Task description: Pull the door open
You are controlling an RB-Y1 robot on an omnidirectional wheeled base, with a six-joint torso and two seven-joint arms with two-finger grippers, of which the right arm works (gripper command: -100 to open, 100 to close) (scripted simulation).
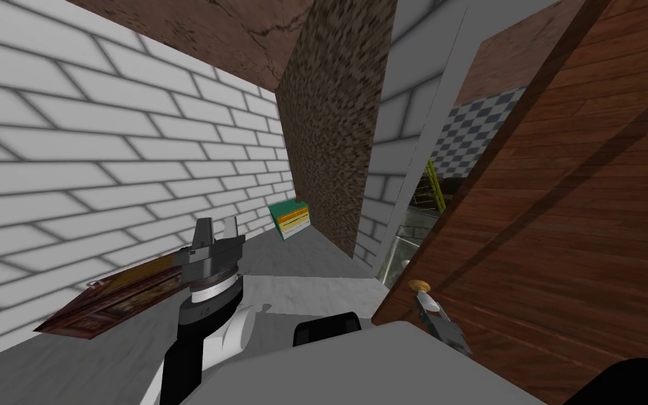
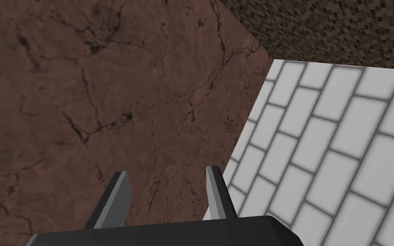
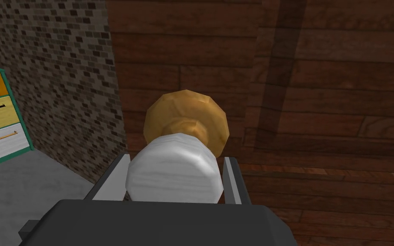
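A: Where is the door?
B: The door [image 1: 561,211], of brown planks, is on the robot's right and ajar. A checkered wall shows through the gap at its edge.
A: And the knob?
B: The knob [image 3: 172,173] is white on a gold base, near the door's edge. The right gripper [image 3: 177,158] clamps it, one finger on each side.
A: And the left gripper?
B: The left gripper [image 1: 217,226] is raised beside a white brick wall [image 1: 69,140], fingers spread, holding nothing. A green drawer unit [image 1: 289,218] stands ahead.
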